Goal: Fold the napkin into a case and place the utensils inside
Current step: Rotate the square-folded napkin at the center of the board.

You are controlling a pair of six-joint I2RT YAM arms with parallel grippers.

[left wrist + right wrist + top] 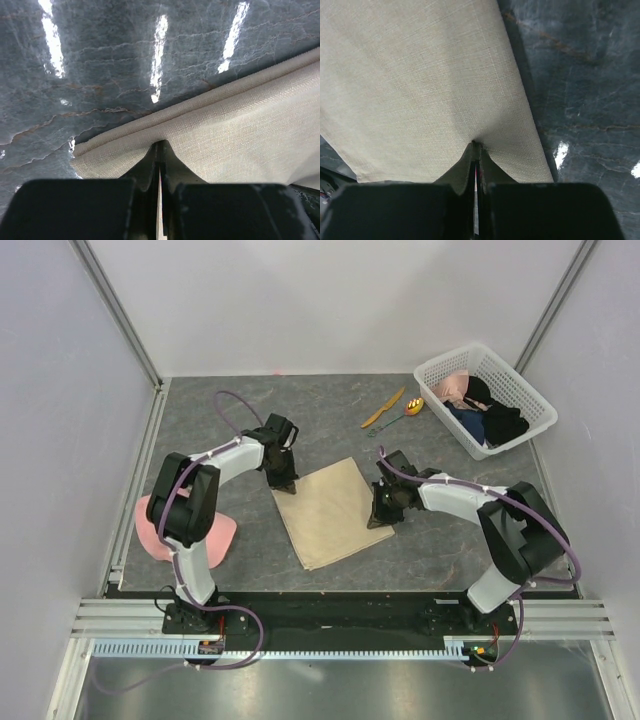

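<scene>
The beige napkin (pixel 335 512) lies flat in the middle of the dark table, turned like a diamond. My left gripper (pixel 285 485) is down at its upper-left corner. In the left wrist view the jaws (pixel 160 145) are shut, pinching the napkin (pixel 240 125) at its doubled edge. My right gripper (pixel 381 515) is down at the napkin's right corner. Seen from the right wrist, it (pixel 474 145) is shut, and the napkin (pixel 420 75) puckers at the tips. The orange knife (pixel 384 407) and the green-handled spoon (pixel 405 412) lie side by side at the back right, away from both grippers.
A white basket (pixel 448 357) holding dark and pink clothes stands at the back right, just beyond the utensils. A pink cap (pixel 222 533) lies at the near left beside the left arm. White walls close the table in at the back and sides.
</scene>
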